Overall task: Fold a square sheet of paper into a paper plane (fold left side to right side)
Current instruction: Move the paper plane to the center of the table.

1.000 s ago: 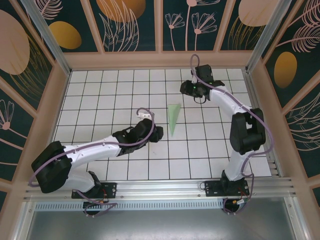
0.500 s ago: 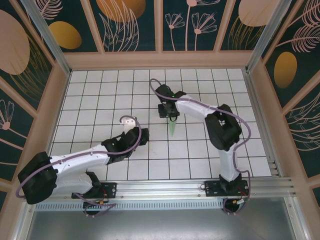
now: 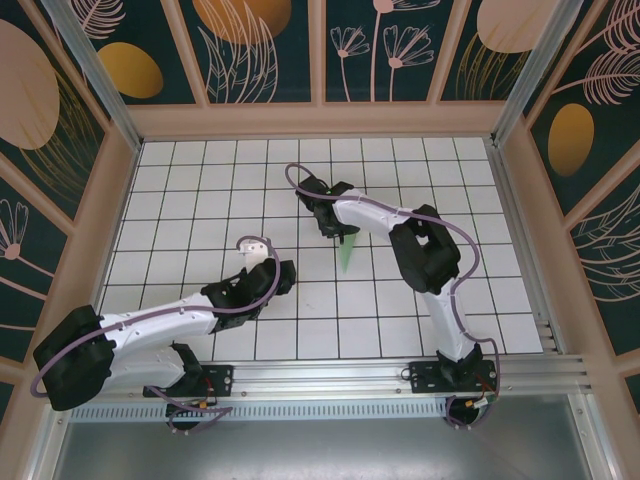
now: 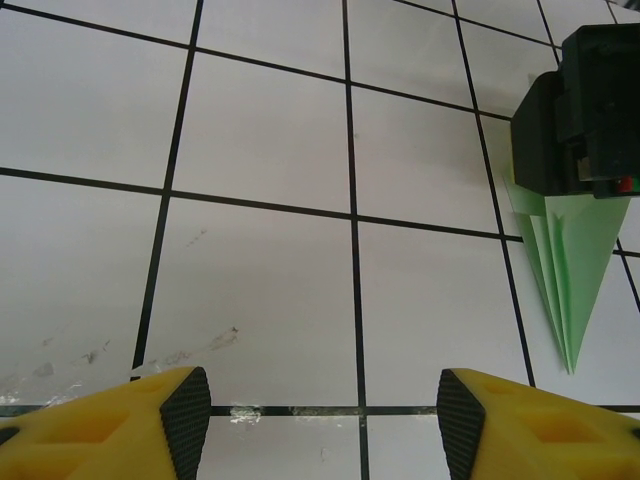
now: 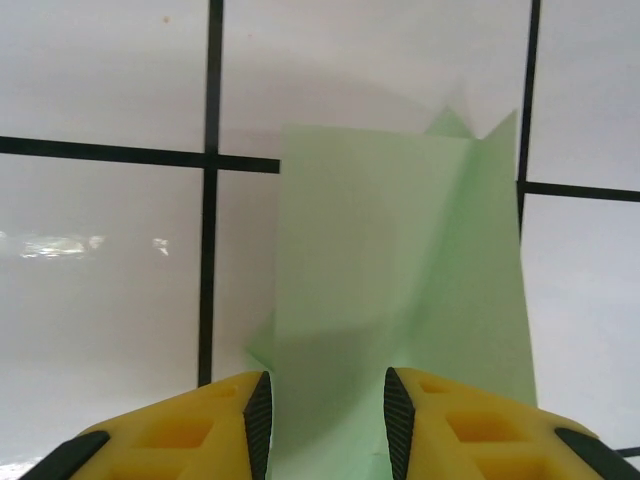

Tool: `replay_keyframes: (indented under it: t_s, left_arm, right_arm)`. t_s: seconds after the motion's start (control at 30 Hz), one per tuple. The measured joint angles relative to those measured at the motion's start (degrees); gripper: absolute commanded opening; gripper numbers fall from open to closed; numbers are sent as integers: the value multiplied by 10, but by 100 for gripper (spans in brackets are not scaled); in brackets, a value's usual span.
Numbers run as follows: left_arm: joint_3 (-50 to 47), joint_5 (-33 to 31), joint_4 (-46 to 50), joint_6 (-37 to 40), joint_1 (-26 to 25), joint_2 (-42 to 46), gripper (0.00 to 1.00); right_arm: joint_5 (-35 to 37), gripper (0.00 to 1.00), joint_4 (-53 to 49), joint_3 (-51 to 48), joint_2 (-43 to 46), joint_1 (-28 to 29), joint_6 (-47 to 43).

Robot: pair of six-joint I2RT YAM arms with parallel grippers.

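Pale mint-green folded paper plane (image 5: 400,300) lies flat on the white gridded surface (image 4: 260,130), wide end between the right fingers (image 5: 200,430), which stand apart, unclenched. The left fingers (image 4: 150,420) gape empty, well aside. Folding looks done; next probably calls for picking up the plane.

Green paper plane (image 3: 346,258) on the white tiled worktop (image 3: 200,200), right claw (image 3: 337,231) over its wide end, left claw (image 3: 252,246) nearby.
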State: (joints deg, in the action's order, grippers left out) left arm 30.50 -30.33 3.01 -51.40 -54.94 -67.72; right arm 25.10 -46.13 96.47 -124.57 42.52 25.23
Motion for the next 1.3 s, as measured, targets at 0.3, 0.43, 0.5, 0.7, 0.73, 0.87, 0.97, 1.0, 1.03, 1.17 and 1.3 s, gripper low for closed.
replay_keyframes:
  t_s: [0.3, 0.43, 0.5, 0.7, 0.73, 0.87, 0.97, 1.0, 1.03, 1.17, 1.3]
  left_arm:
    - [-2, 0, -2, 0, 0, 0, 66]
    - [-2, 0, -2, 0, 0, 0, 66]
    - [-2, 0, -2, 0, 0, 0, 66]
    - [-2, 0, -2, 0, 0, 0, 67]
    - [-2, 1, -2, 0, 0, 0, 67]
    - [-2, 2, -2, 0, 0, 0, 67]
    - [-2, 3, -2, 0, 0, 0, 68]
    - [-2, 3, -2, 0, 0, 0, 68]
    - [-2, 3, -2, 0, 0, 0, 68]
    - [-2, 5, -2, 0, 0, 0, 69]
    - [-2, 5, -2, 0, 0, 0, 69]
  right_arm:
    - [15, 19, -9, 0, 0, 0, 8]
    - [11, 4, -6, -10, 3, 0, 7]
    - [3, 0, -4, -24, 13, 0, 10]
    - [-48, 0, 28, -110, 120, 0, 8]
    - [-58, 0, 38, -125, 143, 0, 8]
    - [-108, 0, 85, -189, 228, 0, 10]
    - [-129, 0, 118, -235, 241, 0, 16]
    - [-135, 0, 128, -251, 240, 0, 18]
    - [-141, 0, 133, -266, 239, 0, 20]
    - [-155, 5, 143, -291, 229, 0, 24]
    - [-167, 19, 149, -291, 229, 0, 29]
